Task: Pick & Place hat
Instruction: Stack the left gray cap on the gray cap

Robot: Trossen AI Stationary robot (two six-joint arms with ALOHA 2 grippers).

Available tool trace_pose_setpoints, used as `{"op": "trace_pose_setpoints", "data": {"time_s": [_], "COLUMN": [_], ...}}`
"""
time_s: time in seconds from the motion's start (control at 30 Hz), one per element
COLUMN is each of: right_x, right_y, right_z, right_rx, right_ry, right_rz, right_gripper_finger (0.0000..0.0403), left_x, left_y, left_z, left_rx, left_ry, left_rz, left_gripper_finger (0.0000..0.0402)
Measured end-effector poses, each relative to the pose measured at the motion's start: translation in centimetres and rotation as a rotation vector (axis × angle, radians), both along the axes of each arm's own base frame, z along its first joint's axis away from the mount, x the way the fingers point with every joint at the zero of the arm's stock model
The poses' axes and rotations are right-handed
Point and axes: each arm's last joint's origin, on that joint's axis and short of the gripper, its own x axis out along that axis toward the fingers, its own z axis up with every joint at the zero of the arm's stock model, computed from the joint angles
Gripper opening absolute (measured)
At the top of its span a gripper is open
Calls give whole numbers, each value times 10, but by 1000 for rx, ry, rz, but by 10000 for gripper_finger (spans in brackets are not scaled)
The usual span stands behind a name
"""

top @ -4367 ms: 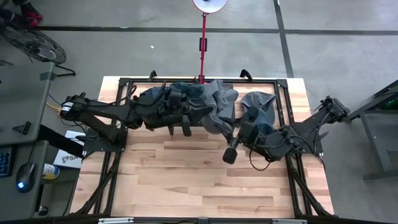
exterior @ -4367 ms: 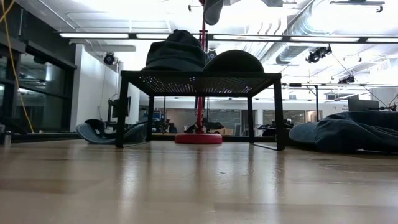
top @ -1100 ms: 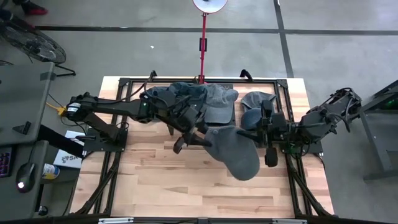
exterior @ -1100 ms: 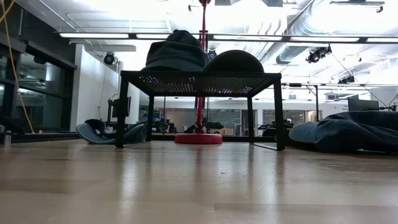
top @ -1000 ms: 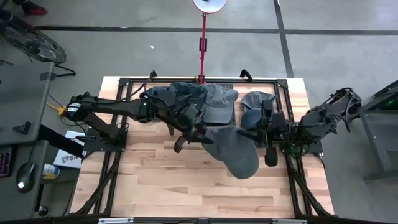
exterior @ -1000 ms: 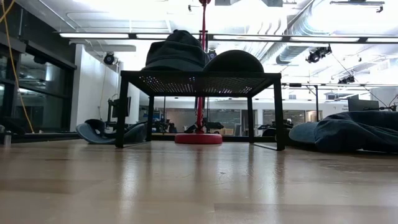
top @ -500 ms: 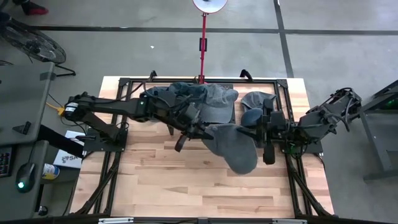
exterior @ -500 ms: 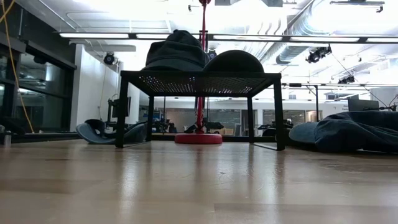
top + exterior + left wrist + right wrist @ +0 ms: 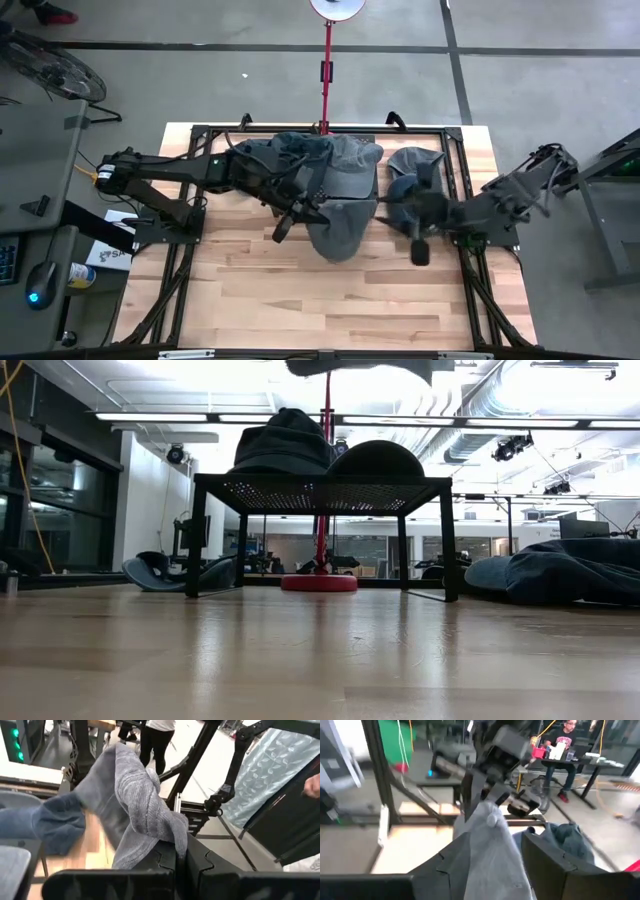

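A grey ribbed knit hat [image 9: 340,228] hangs in the air between my two grippers, above the table's middle and just in front of the black mesh shelf [image 9: 372,185]. Its underside shows at the top of the low view [image 9: 360,365]. My left gripper [image 9: 306,208] is shut on the hat's left side, my right gripper [image 9: 380,210] is open at its right side. In the left wrist view the hat [image 9: 135,800] drapes over the fingers. In the right wrist view the hat [image 9: 487,845] fills the gap between the fingers, and the left gripper [image 9: 495,750] shows beyond it. My left gripper pinches the hat's ribbed edge [image 9: 172,837] between its two fingers, coming level from the table's left. The cloth is bunched in several folds and is lifted clear of the table. My right gripper is open by the hat's opposite edge [image 9: 492,827], level from the table's right. The hat hangs slack from my left gripper.
More hats lie piled on the shelf along the far edge [image 9: 320,160], with a dark blue one [image 9: 415,165] at its right end. In the low view two hats [image 9: 285,440] [image 9: 375,457] sit on the shelf, and dark cloth [image 9: 560,575] lies at the right. A red stand [image 9: 326,70] rises behind the shelf.
The hat has moved toward the table's left and far edges, up to the shelf's front. The right arm has stretched out leftward after it. The hat has dropped low enough that more of its underside has come into the top of the low view.
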Motion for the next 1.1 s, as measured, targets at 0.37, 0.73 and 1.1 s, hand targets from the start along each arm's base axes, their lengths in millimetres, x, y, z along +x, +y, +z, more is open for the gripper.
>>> {"op": "trace_pose_setpoints", "data": {"time_s": [0.37,0.73,1.1], "right_x": [48,73,70], "right_y": [3,-8,-20], "right_z": [-23,-39,-14], "right_rx": [-203,-231,-211], "right_ry": [69,137,151], "right_rz": [-54,-36,-9], "right_gripper_finger": [168,168,168], "left_x": [-4,-5,-6], "left_y": [2,3,3], "left_z": [-6,-13,-15], "left_rx": [-42,-65,-62], "left_ry": [104,182,210], "left_rz": [57,105,109], "left_gripper_finger": [0,0,0]}}
